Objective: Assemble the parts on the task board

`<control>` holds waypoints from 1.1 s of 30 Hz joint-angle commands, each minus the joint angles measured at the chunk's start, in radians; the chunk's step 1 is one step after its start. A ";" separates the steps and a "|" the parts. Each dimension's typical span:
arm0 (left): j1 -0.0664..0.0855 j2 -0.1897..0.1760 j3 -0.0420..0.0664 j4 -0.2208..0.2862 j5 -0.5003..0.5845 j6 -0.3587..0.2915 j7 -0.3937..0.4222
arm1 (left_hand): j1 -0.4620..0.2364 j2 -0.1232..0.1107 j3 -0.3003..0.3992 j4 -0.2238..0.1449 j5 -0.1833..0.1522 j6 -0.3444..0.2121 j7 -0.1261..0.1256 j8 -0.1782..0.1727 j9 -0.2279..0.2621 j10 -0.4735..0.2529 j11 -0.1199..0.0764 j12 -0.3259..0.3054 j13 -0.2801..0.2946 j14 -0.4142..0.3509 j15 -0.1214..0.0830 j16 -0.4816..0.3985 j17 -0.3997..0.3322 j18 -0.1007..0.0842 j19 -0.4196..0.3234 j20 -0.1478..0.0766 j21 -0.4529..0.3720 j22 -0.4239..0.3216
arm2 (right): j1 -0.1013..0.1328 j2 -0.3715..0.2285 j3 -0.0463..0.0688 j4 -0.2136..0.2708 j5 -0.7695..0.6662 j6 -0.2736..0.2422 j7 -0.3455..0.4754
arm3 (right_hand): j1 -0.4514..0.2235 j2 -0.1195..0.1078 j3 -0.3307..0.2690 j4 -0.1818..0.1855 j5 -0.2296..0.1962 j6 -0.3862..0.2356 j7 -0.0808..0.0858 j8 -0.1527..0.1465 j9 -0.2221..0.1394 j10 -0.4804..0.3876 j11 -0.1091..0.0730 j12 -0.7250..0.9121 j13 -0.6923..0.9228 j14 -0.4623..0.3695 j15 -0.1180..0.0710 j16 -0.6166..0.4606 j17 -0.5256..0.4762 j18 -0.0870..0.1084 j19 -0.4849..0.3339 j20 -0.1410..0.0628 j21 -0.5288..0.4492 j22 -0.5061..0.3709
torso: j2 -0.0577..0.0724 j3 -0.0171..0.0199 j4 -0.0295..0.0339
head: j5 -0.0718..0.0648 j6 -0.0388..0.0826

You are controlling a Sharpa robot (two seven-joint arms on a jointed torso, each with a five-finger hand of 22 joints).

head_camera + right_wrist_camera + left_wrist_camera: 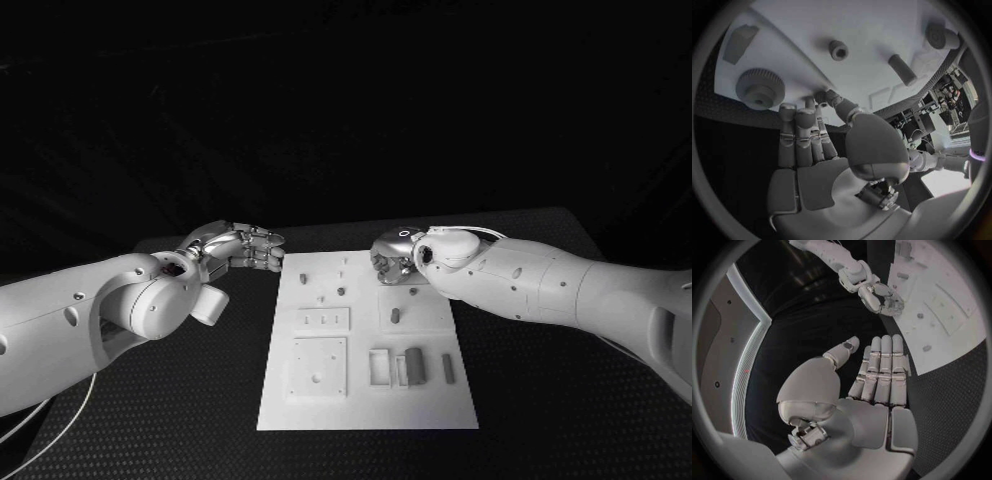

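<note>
No writing or label can be read on any surface.

The silver left hand holds nothing: in the left wrist view its fingers lie straight and side by side with the thumb set apart, the palm flat. It hovers over the black table just off the board's far left corner, at about 10 o'clock from the board's middle, at the end of its white left arm.

The silver right hand is over the far right part of the flat white rectangular task board, at about 1 o'clock from its middle, palm turned down, at the end of its white right arm. In the right wrist view its fingers reach out straight and close together toward the board's edge, with the thumb bent to one side; whether the tips touch the board, or pinch anything, I cannot tell.

Just beyond those fingertips stands a round grey knurled knob part. Farther out on the board lie a small grey ring-shaped part and a short grey cylindrical peg. In the head view, a dark grey oblong block part lies in the board's near right area, at about 5 o'clock.
</note>
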 commanded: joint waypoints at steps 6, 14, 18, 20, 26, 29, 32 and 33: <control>0.001 0.003 0.001 0.001 -0.003 0.013 0.014 | -0.008 0.000 0.001 0.002 -0.006 0.005 0.003 -0.004 -0.001 0.004 0.006 -0.006 0.002 0.006 -0.001 -0.007 0.002 0.003 0.002 0.004 -0.003 0.001 | -0.010 0.003 -0.006 0.007 -0.025 0.046 -0.005 | 0.016 0.034 0.014 -0.002 0.006 0.026 -0.005 0.006 0.006 0.026 -0.009 0.001 0.005 -0.007 -0.007 0.018 -0.004 0.063 0.001 -0.011 0.012 0.024 | 0.003 -0.0003 0.0053 | -0.001 -0.007; 0.001 0.003 0.001 0.000 -0.003 0.012 0.014 | -0.008 0.001 0.001 0.002 -0.006 0.005 0.003 -0.004 -0.002 0.004 0.006 -0.007 0.002 0.006 -0.001 -0.008 0.003 0.003 0.002 0.004 -0.003 0.002 | -0.010 0.002 -0.006 0.015 -0.031 0.039 -0.012 | 0.035 0.069 0.118 0.009 0.010 0.084 -0.024 0.020 0.014 0.085 -0.031 0.019 0.031 -0.013 -0.029 0.039 -0.011 0.063 0.000 -0.008 0.029 0.022 | 0.004 -0.0003 0.0052 | 0.001 -0.007; 0.001 0.003 0.001 0.000 -0.003 0.012 0.013 | -0.008 0.001 0.001 0.001 -0.006 0.005 0.003 -0.004 -0.002 0.005 0.006 -0.008 0.002 0.006 -0.001 -0.008 0.003 0.003 0.002 0.004 -0.003 0.002 | -0.010 0.000 -0.006 0.017 -0.032 0.022 -0.031 | 0.016 0.076 0.149 0.003 0.008 0.094 -0.028 0.021 0.017 0.097 -0.036 0.021 0.042 -0.014 -0.034 0.043 -0.015 0.063 0.003 -0.009 0.035 0.022 | 0.004 -0.0008 0.0057 | 0.002 -0.005; 0.001 0.003 0.001 0.000 -0.003 0.012 0.013 | -0.007 0.001 0.001 0.001 -0.006 0.005 0.003 -0.004 -0.002 0.005 0.006 -0.008 0.002 0.006 -0.001 -0.008 0.004 0.003 0.002 0.004 -0.003 0.002 | -0.010 0.000 -0.006 0.019 -0.033 0.014 -0.039 | 0.012 0.076 0.154 0.002 0.007 0.097 -0.029 0.021 0.018 0.100 -0.038 0.021 0.045 -0.015 -0.035 0.045 -0.017 0.063 0.003 -0.010 0.036 0.022 | 0.005 -0.0004 0.0054 | 0.002 -0.004; 0.001 0.002 0.001 0.001 -0.004 0.011 0.013 | -0.007 0.000 0.002 0.001 -0.006 0.005 0.003 -0.004 -0.003 0.005 0.006 -0.008 0.002 0.006 -0.001 -0.009 0.004 0.003 0.002 0.004 -0.004 0.002 | -0.010 -0.006 -0.005 0.031 -0.032 -0.033 -0.066 | 0.006 0.072 0.163 0.001 0.007 0.103 -0.032 0.022 0.021 0.108 -0.041 0.022 0.051 -0.015 -0.039 0.048 -0.019 0.063 0.005 -0.013 0.040 0.022 | 0.006 -0.0006 0.0051 | 0.003 -0.002; 0.001 0.001 0.001 0.002 -0.004 0.010 0.012 | -0.007 0.000 0.002 0.000 -0.006 0.005 0.003 -0.004 -0.003 0.005 0.006 -0.009 0.002 0.006 -0.001 -0.009 0.005 0.003 0.002 0.004 -0.004 0.002 | -0.009 -0.009 -0.005 0.043 -0.028 -0.066 -0.083 | 0.004 0.066 0.167 0.001 0.006 0.108 -0.034 0.024 0.023 0.112 -0.043 0.023 0.056 -0.013 -0.041 0.052 -0.020 0.063 0.007 -0.015 0.044 0.022 | 0.007 -0.0013 0.0050 | 0.003 -0.001; 0.001 0.001 0.001 0.002 -0.004 0.009 0.012 | -0.007 0.000 0.002 0.000 -0.006 0.005 0.003 -0.004 -0.003 0.005 0.006 -0.009 0.002 0.006 -0.001 -0.010 0.005 0.003 0.002 0.004 -0.004 0.002 | -0.002 -0.008 -0.005 0.050 -0.026 -0.104 -0.094 | 0.003 0.064 0.169 0.001 0.006 0.109 -0.034 0.024 0.024 0.114 -0.044 0.023 0.057 -0.013 -0.041 0.054 -0.020 0.063 0.008 -0.016 0.046 0.022 | 0.007 -0.0008 0.0052 | 0.004 0.003; 0.001 0.001 0.001 0.002 -0.004 0.009 0.012 | -0.007 0.000 0.002 0.000 -0.006 0.005 0.003 -0.004 -0.004 0.005 0.006 -0.009 0.002 0.006 -0.001 -0.010 0.005 0.003 0.002 0.004 -0.004 0.003 | 0.002 -0.006 -0.005 0.051 -0.024 -0.128 -0.097 | 0.003 0.064 0.170 0.001 0.006 0.110 -0.035 0.024 0.024 0.114 -0.044 0.023 0.058 -0.012 -0.042 0.055 -0.020 0.063 0.009 -0.016 0.046 0.022 | 0.007 -0.0009 0.0054 | 0.005 0.004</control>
